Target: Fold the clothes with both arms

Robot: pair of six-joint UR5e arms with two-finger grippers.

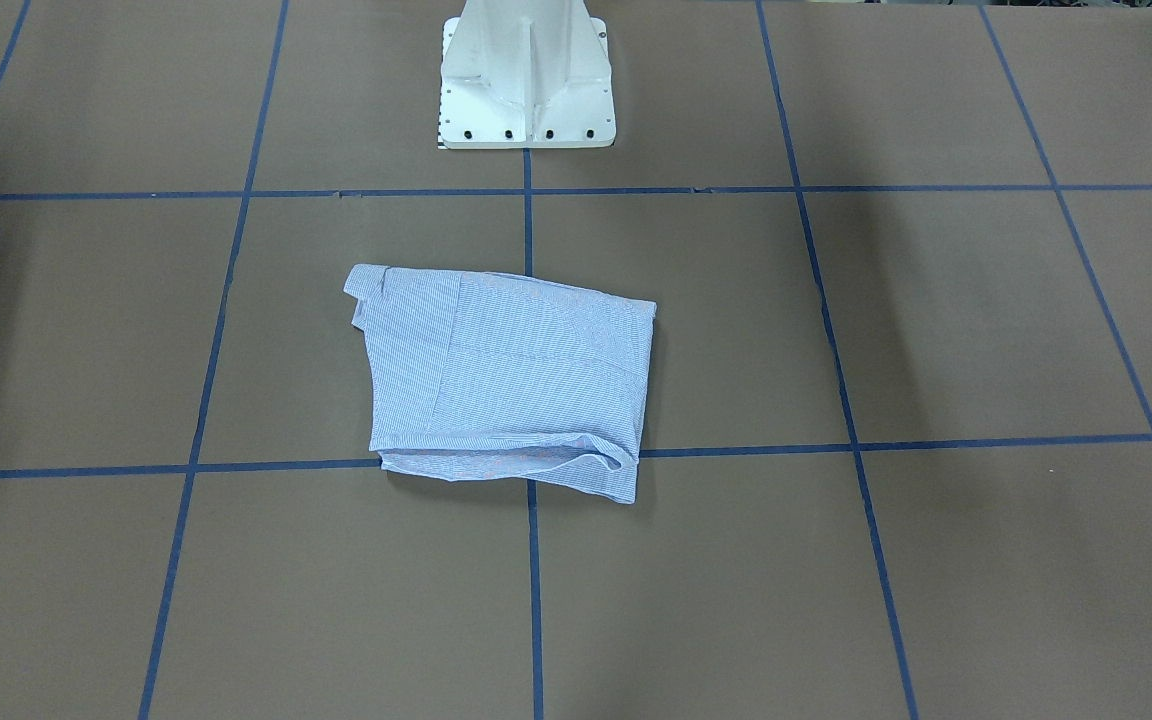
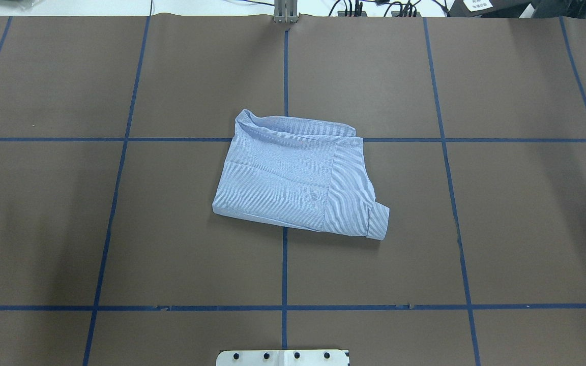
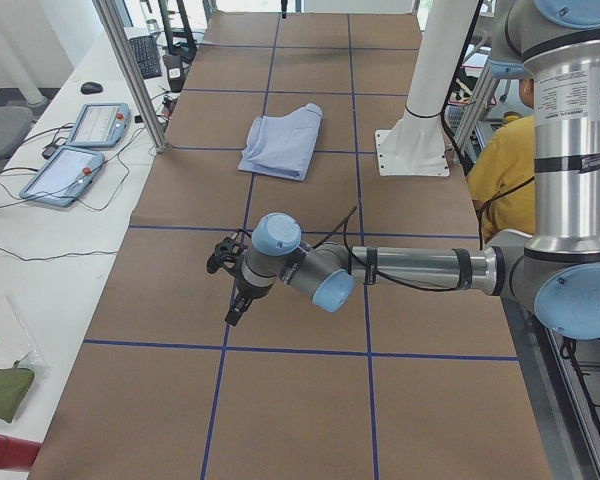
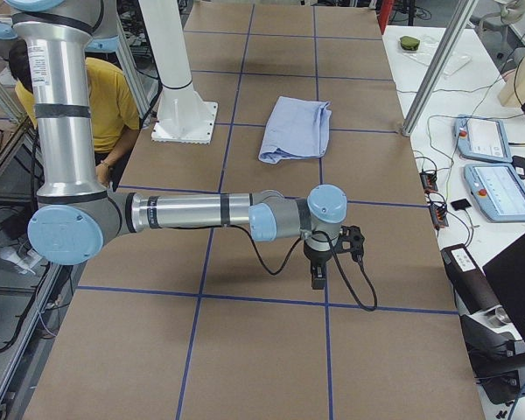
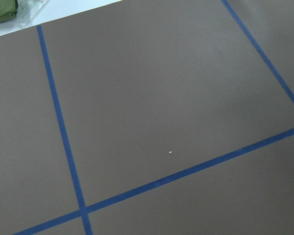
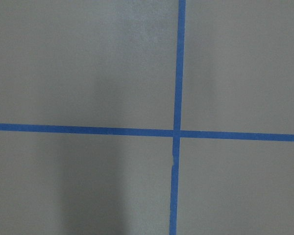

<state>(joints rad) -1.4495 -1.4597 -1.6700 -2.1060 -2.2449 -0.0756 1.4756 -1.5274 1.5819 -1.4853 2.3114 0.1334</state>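
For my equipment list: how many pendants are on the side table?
2. Both lie on the side table: one pendant level with the shirt, the other beside it, nearer the exterior right camera. Others may be hidden.

Opposing overhead and front views on the shirt; end views lengthwise; wrist cameras near the table.

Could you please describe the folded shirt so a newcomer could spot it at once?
On the brown table gridded with blue tape, look straight out from the white pedestal base. Over a tape crossing ahead lies the shirt, a light blue, finely striped folded rectangle with one cuff poking out.
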